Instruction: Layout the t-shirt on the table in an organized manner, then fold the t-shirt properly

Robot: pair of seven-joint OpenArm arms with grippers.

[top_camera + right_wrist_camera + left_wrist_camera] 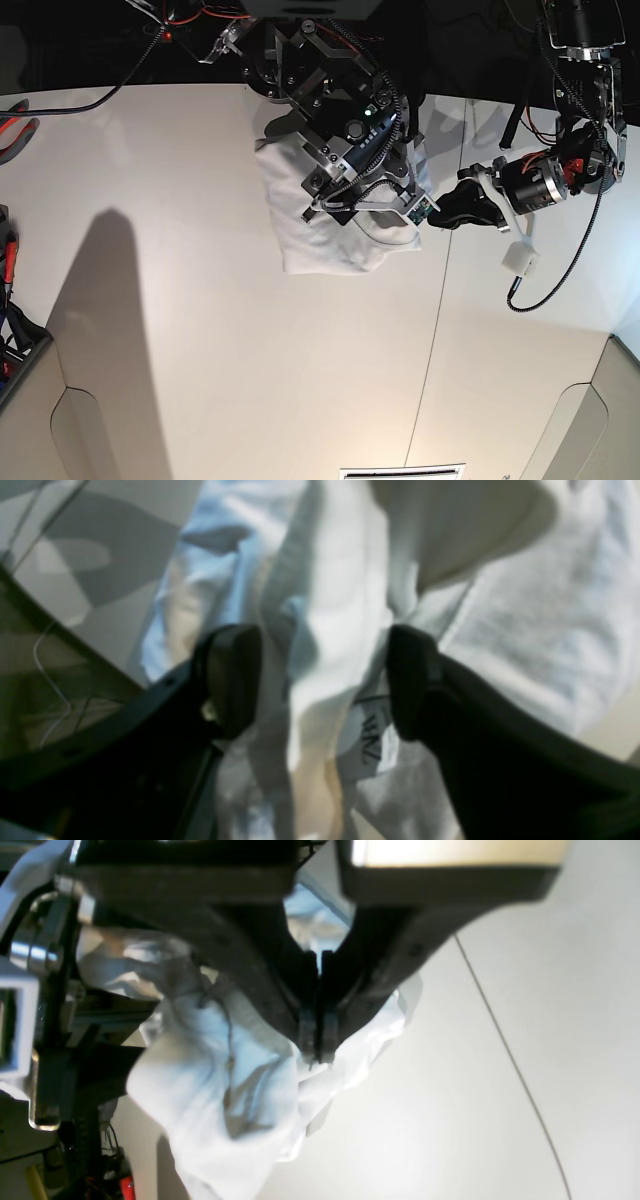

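The right arm covers most of the t-shirt in the base view — its neck and sleeves cannot be made out. In the right wrist view the cloth is blurred, its label unreadable — edges cut off.

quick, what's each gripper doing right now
Left gripper: shut on a bunched edge of the wrinkly white cloth t-shirt.
Right gripper: open, jaws wide apart over the t-shirt, holding nothing.

Both arms are showing black housings with silver brackets and screw heads. Right gripper: matte black, rounded fingertips. Left gripper: black tapered fingers, ribbed pads. Black cables are looping off the left arm; a green light is glowing on the right arm.
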